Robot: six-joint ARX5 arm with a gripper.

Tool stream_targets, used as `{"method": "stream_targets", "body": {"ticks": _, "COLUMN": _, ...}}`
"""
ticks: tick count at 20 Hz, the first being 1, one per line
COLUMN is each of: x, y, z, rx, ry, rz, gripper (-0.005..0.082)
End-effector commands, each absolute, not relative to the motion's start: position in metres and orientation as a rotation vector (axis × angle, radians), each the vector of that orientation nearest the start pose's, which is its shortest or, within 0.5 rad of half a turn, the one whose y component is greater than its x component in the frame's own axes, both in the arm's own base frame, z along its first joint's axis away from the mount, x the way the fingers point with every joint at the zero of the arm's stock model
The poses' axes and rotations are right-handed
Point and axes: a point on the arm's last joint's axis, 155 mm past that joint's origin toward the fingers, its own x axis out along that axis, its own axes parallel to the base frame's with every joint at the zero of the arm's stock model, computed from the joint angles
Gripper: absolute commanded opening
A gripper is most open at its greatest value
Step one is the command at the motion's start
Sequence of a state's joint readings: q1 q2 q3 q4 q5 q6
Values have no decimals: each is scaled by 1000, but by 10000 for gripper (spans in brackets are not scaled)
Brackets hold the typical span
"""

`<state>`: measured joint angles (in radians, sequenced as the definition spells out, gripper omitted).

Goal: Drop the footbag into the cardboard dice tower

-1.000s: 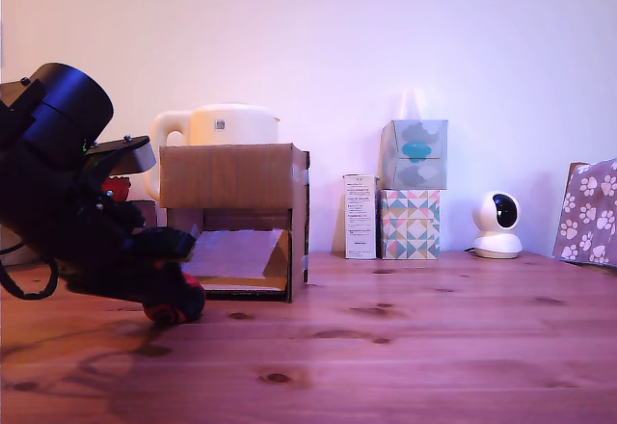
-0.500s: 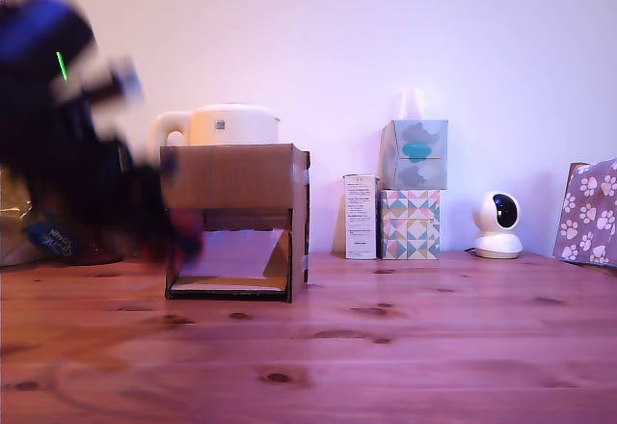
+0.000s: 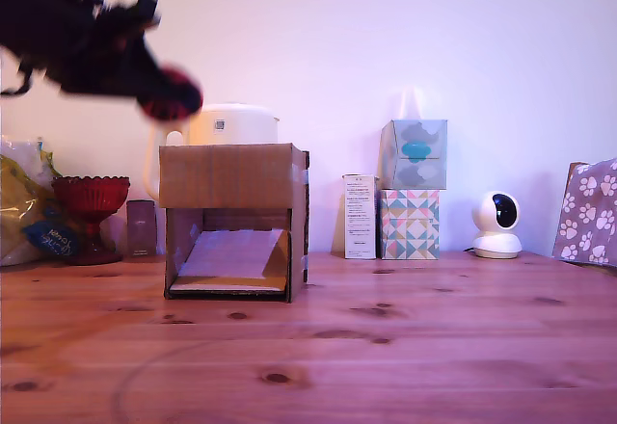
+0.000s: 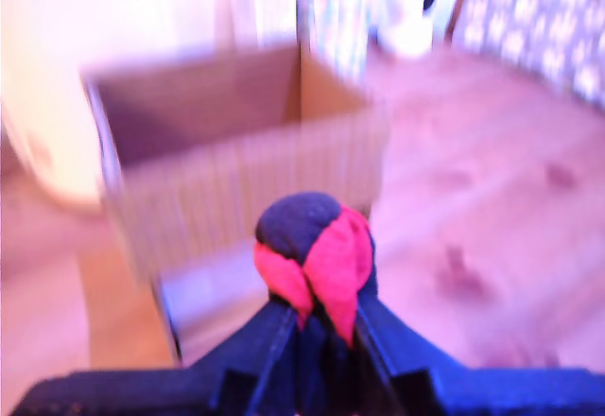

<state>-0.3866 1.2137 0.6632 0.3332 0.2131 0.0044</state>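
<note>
While carried high for the drop — exterior view, grip: small soft red-and-navy stitched footbag [image 3: 171,93] pinched at the tip of the dark gripper [image 3: 159,92], jaws closed around it, probably so it could not fall before reaching the opening.
Exterior view, height: held well above the wooden table [image 3: 405,347] and above the brown cardboard dice tower [image 3: 234,220], near the tower's upper corner on the exterior view's left, not yet over its middle.
Exterior view, arm pose: reaching in from the exterior view's left, tilted slightly downward toward the tip; blurred.
Exterior view, tower: standing upright, slanted pale ramp visible in the lower front opening, cream kettle [image 3: 231,123] behind.
Wrist view, grip: footbag [image 4: 314,255] wedged between two dark fingers [image 4: 253,340], narrowly parted to its width.
Wrist view, aim: open top of the tower [image 4: 236,142] lying ahead and below, apart from the footbag; judged as lining up for release.
</note>
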Motion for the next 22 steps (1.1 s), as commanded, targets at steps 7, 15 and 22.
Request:
{"method": "stream_targets", "body": {"ticks": 7, "x": 406, "y": -204, "z": 270, "rx": 12, "ry": 40, "rz": -578, "gripper": -1}}
{"method": "stream_targets", "body": {"ticks": 15, "x": 474, "y": -230, "z": 237, "rx": 45, "ry": 370, "rz": -571, "gripper": 0}}
{"method": "stream_targets", "body": {"ticks": 22, "x": 496, "y": -236, "z": 229, "rx": 58, "ry": 487, "rz": -563, "gripper": 17}}
